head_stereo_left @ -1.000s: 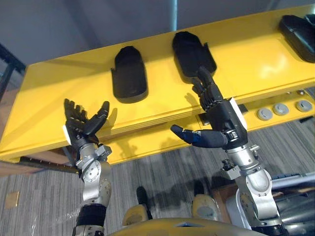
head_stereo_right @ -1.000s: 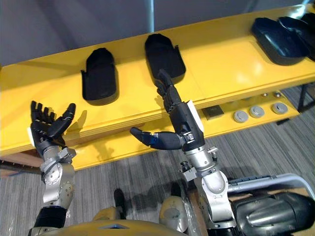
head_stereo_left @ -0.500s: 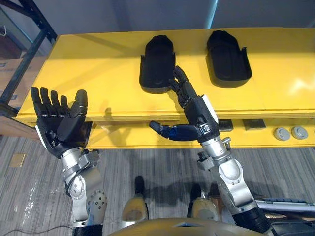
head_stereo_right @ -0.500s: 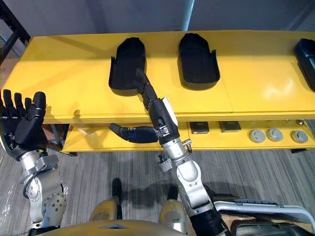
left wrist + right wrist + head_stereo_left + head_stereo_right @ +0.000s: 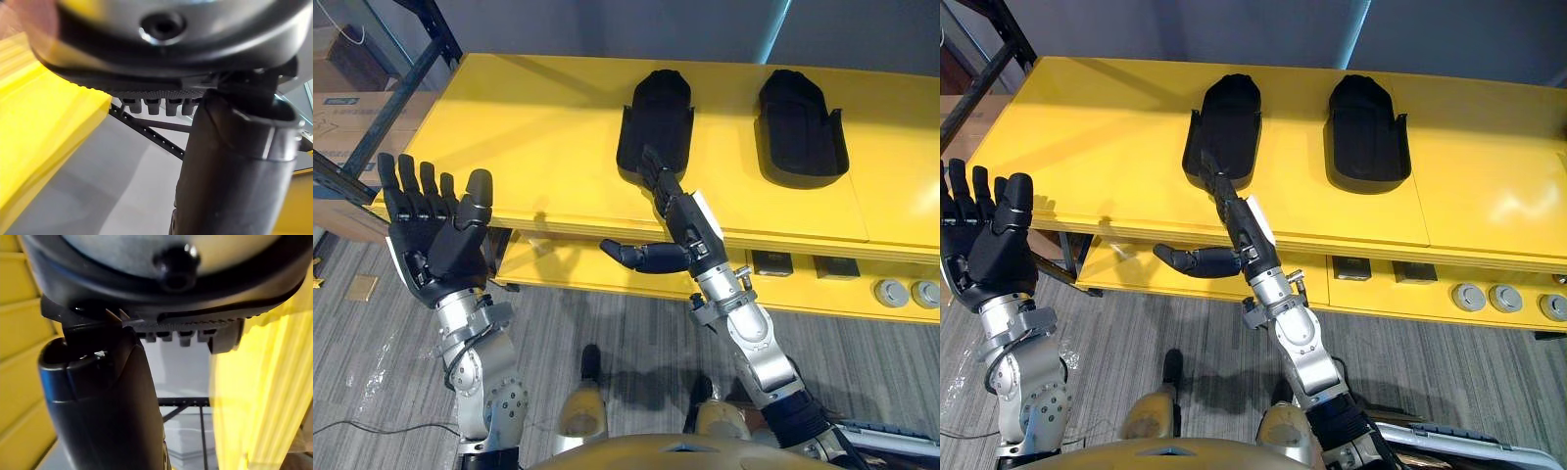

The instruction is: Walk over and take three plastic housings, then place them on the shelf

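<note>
Two black plastic housings lie on the yellow table point(image 5: 529, 137): one point(image 5: 656, 132) near the middle and another point(image 5: 801, 137) to its right. My right hand point(image 5: 680, 220) is open, fingers straight and pointing at the near end of the middle housing, thumb point(image 5: 636, 257) stretched out to the left below the table's front edge. My left hand point(image 5: 435, 235) is raised at the left, open with the palm showing and fingers spread, holding nothing and off the table's left corner.
A lower yellow ledge point(image 5: 822, 294) under the table top carries small grey discs point(image 5: 891, 291) and dark squares point(image 5: 771, 262). A dark metal rack point(image 5: 406, 83) with a cardboard box point(image 5: 352, 108) stands at the far left. Grey carpet lies below.
The camera has shifted, so the table and housings sit further right in the picture. My right hand's fingers now reach the near end of the middle housing. Both hands stay open.
</note>
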Available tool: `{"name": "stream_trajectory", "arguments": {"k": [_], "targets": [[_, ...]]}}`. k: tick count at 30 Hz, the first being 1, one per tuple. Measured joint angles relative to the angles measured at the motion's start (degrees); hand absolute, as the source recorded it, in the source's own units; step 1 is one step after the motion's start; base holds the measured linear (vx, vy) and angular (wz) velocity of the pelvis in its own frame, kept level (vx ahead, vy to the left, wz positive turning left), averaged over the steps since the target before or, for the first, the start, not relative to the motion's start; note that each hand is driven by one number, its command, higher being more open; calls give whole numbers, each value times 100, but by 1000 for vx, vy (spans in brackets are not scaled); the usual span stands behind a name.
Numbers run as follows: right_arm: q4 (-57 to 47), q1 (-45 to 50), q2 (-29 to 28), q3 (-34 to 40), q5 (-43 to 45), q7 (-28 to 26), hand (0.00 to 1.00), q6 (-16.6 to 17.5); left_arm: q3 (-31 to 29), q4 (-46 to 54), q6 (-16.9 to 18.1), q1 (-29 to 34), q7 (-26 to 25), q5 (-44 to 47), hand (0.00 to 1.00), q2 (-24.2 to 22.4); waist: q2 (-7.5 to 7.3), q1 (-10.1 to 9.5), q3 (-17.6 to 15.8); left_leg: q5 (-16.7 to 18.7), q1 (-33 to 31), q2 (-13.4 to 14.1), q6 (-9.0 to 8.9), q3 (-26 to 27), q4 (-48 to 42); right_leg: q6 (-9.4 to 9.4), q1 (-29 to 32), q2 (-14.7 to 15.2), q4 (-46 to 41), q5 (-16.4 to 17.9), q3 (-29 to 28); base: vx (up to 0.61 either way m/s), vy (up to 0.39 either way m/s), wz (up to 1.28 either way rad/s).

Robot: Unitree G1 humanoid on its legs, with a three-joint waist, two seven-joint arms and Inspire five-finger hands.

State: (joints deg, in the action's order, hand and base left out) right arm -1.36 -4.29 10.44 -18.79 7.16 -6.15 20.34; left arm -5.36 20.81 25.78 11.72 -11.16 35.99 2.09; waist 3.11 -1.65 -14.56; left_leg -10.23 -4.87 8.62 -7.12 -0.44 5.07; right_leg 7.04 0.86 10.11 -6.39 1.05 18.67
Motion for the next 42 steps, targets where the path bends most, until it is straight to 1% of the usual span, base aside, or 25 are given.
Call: {"name": "stream_trajectory", "arguments": {"k": [4,8,10,15,19,24,28,37,42], "targets": [[141,-9,-2,0,-8,4,100,-112,1,-1,-28,-5,28,-4,100,0,-63,-1,-38,-12,-10,2,-4,0,-6,-11,11,-3,-1,-12,-2,0,0,0],[297,-81,-8,-1,-27,54,100,-129,2,-10,-99,-19,28,-5,100,0,-86,-7,-52,-24,-23,1,-21,-4,-16,-12,21,-4,-1,-24,1,0,0,0],[391,-159,-7,12,-247,98,100,-135,2,-9,-100,-32,33,-7,100,0,-86,-9,-52,-24,-22,2,-21,-7,-16,12,21,-4,-10,-38,4,0,0,0],[577,-241,-50,14,-472,327,100,-141,3,-25,-100,-49,33,-15,100,0,-91,-28,-58,-24,-22,4,-21,-16,-15,-23,32,-3,-42,-13,6,0,0,0],[753,-457,-169,68,-700,686,100,-132,-1,-40,-100,-73,35,-15,100,0,-99,-41,-118,-35,-69,9,4,-18,-3,-17,90,-3,-71,12,2,-40,-13,-1],[809,-693,-215,215,-894,936,100,-131,-12,-125,-99,-238,34,-13,100,1,-119,-121,-302,-53,-70,7,20,-36,-15,-23,105,6,-128,16,8,-20,-7,0],[915,-876,-270,268,-897,1024,100,-123,-9,-130,-99,-240,43,-13,100,0,-102,-123,-351,-57,-76,-6,18,-52,-15,-32,110,23,-151,18,24,0,0,0],[928,-901,-347,312,-902,1062,100,-124,-10,-130,-100,-240,135,-2,100,-5,-94,-122,-358,-76,-83,-6,-11,-79,-16,-41,107,25,-168,38,60,0,-6,1],[922,-878,-348,303,-894,1048,100,-123,-10,-130,-100,-239,175,-3,100,-9,-95,-121,-358,-51,-74,-4,23,-61,-7,-41,106,24,-163,38,44,-3,-4,-1]]}}
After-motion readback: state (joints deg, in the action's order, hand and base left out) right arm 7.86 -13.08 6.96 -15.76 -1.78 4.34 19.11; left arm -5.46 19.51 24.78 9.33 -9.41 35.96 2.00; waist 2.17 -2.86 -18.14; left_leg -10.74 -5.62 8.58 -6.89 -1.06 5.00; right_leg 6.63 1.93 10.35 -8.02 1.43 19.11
